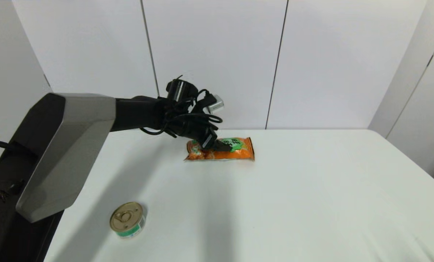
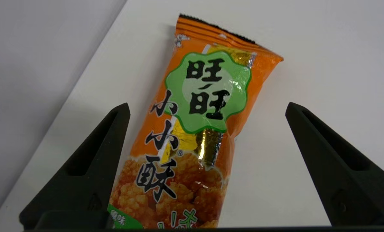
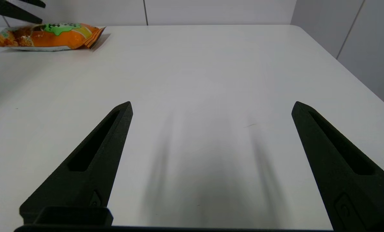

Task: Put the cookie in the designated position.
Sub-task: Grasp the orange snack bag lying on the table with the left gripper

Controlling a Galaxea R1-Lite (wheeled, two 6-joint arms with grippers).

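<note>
Head view: left pincer (image 1: 217, 142) spread above cookie (image 1: 235, 151) near table (image 1: 311, 189) far edge.

The left arm reaches far forward, its left gripper (image 2: 206, 109) spread wide; the right gripper (image 3: 211, 108) is likewise spread.

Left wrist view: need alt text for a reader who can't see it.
An orange cookie packet with a green scalloped badge and black Chinese characters lies flat on the white table, between the two spread black fingers of the open left claw. Neither finger visibly touches the packet.
</note>
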